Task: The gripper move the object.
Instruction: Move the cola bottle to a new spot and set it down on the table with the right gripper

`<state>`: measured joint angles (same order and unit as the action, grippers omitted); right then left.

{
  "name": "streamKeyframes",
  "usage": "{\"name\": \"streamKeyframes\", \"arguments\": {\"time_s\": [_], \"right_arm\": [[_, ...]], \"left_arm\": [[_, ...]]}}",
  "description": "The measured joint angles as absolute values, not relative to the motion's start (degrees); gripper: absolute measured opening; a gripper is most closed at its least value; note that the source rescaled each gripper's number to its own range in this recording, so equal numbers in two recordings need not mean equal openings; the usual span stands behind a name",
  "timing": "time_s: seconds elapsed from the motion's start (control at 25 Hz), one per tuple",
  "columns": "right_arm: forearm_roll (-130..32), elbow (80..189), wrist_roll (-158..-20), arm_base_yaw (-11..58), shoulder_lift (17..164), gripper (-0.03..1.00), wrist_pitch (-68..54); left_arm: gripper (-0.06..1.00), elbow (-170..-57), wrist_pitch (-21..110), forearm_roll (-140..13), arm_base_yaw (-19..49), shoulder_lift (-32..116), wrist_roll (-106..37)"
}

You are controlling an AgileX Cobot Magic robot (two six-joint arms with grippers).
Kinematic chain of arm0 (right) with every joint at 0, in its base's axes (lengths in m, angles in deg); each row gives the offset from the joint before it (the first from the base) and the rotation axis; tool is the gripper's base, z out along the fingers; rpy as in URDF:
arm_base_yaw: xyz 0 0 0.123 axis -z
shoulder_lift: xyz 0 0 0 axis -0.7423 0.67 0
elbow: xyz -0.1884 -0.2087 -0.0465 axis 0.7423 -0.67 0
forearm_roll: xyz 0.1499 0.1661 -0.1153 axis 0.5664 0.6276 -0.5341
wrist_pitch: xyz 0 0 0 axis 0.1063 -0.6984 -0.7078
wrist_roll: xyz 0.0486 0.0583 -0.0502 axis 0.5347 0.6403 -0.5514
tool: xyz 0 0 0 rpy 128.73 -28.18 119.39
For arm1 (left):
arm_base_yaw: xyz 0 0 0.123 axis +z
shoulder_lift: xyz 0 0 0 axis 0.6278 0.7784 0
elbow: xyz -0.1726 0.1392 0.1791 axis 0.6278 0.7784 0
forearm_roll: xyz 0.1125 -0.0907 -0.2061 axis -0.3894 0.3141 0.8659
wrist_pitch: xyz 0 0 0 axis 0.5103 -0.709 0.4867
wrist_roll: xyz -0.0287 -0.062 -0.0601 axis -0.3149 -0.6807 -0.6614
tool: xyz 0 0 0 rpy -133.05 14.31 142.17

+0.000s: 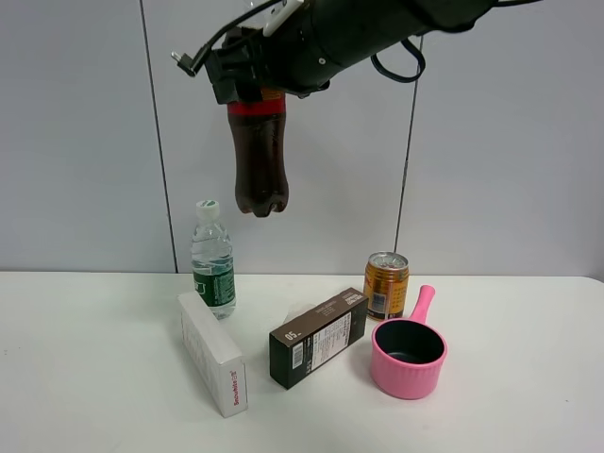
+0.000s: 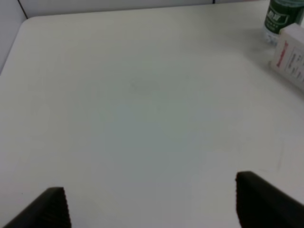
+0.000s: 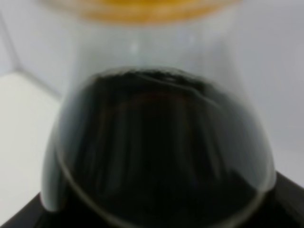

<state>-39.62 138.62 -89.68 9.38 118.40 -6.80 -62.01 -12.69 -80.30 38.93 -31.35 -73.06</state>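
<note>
The cola bottle (image 1: 260,160), dark with a red label, hangs upright high above the table, well over the other items. My right gripper (image 1: 251,83) reaches in from the upper right and is shut on its upper part at the label. The cap is hidden behind the gripper in the high view. The right wrist view is filled by the bottle's shoulder (image 3: 156,152), with the orange-yellow cap (image 3: 142,9) blurred at the edge. My left gripper (image 2: 156,209) is open and empty over bare white table (image 2: 142,118); it does not show in the high view.
On the table stand a green-labelled water bottle (image 1: 213,260) (image 2: 284,16), a white box (image 1: 212,352) (image 2: 290,56), a dark brown box (image 1: 319,337), a gold can (image 1: 386,285) and a pink pot (image 1: 408,356). A grey wall rises behind.
</note>
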Motion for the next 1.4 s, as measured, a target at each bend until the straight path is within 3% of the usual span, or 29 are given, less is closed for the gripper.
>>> {"name": "streamKeyframes", "arguments": {"time_s": [0.28, 0.68, 1.16, 1.4], "right_arm": [[-39.1, 135.6, -87.4, 6.3, 117.0, 0.0, -21.3], [-37.8, 115.3, -93.4, 5.8, 110.7, 0.0, -10.7], [-34.8, 113.1, -98.5, 3.0, 104.0, 0.0, -18.3], [-32.3, 106.5, -102.2, 3.0, 104.4, 0.0, -5.9]], "left_arm": [[1.0, -62.0, -12.7, -80.3, 38.9, -31.3, -73.1], [1.0, -62.0, -12.7, -80.3, 38.9, -31.3, -73.1], [1.0, -62.0, -12.7, -80.3, 38.9, -31.3, -73.1], [1.0, -62.0, -12.7, -80.3, 38.9, -31.3, -73.1]]}}
